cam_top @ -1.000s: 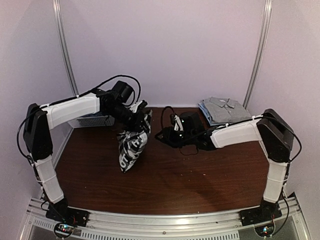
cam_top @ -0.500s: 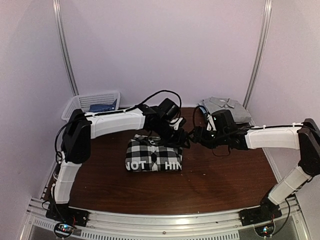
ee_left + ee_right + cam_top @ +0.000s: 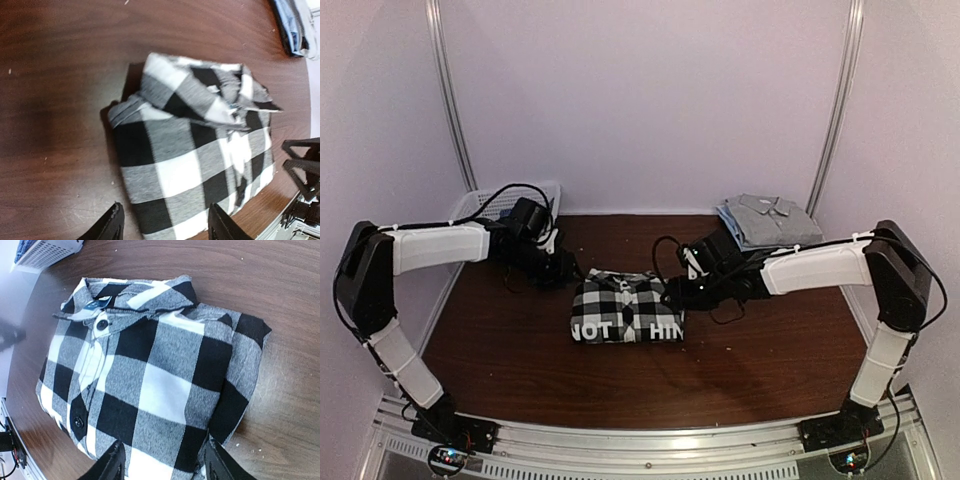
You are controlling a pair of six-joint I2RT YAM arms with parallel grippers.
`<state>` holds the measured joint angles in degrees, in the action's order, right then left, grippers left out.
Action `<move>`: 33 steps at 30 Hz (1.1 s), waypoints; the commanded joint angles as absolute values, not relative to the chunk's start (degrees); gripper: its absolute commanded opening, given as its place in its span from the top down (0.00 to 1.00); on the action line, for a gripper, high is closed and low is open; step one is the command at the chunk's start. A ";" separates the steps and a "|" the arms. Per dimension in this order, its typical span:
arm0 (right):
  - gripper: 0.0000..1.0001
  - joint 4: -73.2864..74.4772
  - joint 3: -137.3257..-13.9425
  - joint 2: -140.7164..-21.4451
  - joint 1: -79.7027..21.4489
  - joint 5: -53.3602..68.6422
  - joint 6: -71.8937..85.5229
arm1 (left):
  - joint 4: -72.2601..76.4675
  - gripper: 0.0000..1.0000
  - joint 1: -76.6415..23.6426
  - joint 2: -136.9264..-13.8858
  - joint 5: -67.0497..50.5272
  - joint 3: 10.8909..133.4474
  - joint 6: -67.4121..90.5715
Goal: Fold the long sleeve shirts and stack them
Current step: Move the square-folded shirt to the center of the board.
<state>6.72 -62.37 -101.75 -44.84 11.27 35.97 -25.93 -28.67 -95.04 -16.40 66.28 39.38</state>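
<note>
Checked shirt [image 3: 627, 310] lies folded mid-tabletop [image 3: 740, 370], long axis left-right, between my left claw [image 3: 564, 268] and right claw [image 3: 676, 293]. Both are wide and empty. The right is nearer, and the stack [image 3: 767, 220] sits at the far right corner.

— What colour is the shirt [image 3: 627, 310] in the middle?
— Big black-and-white checks, grey where the stripes cross. It has black buttons [image 3: 102, 324] and a black band [image 3: 625, 331] with white letters [image 3: 590, 331].
— And the folded pile [image 3: 767, 218]?
— Plain grey on top, light blue beneath.
— The table [image 3: 740, 370]?
— Dark reddish-brown wood grain. The basket [image 3: 485, 205] is white mesh, and the arms [image 3: 435, 247] are white with black joints.
</note>
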 commanded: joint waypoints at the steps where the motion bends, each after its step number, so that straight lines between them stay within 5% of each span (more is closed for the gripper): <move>1: 0.47 10.64 -67.16 -105.16 -44.40 8.42 33.27 | -19.27 0.42 -27.25 -95.29 -21.82 60.59 37.87; 10: 0.55 10.77 -62.50 -104.52 -48.55 10.16 33.90 | -15.18 0.51 -31.68 -94.55 -25.89 52.76 40.80; 20: 0.87 11.40 -52.84 -97.50 -49.89 9.56 35.38 | -18.15 0.86 -42.17 -90.94 -22.33 47.62 47.79; 24: 0.77 12.50 -50.15 -94.74 -50.14 9.43 35.04 | -18.29 0.81 -43.59 -88.94 -20.22 44.18 49.54; 29: 0.57 17.74 -54.35 -90.52 -49.95 6.57 33.54 | -21.85 0.54 -43.16 -84.73 -14.83 46.39 50.22; 33: 0.53 17.34 -58.62 -91.12 -48.22 6.84 32.45 | -23.10 0.50 -39.56 -81.78 -11.88 48.56 48.95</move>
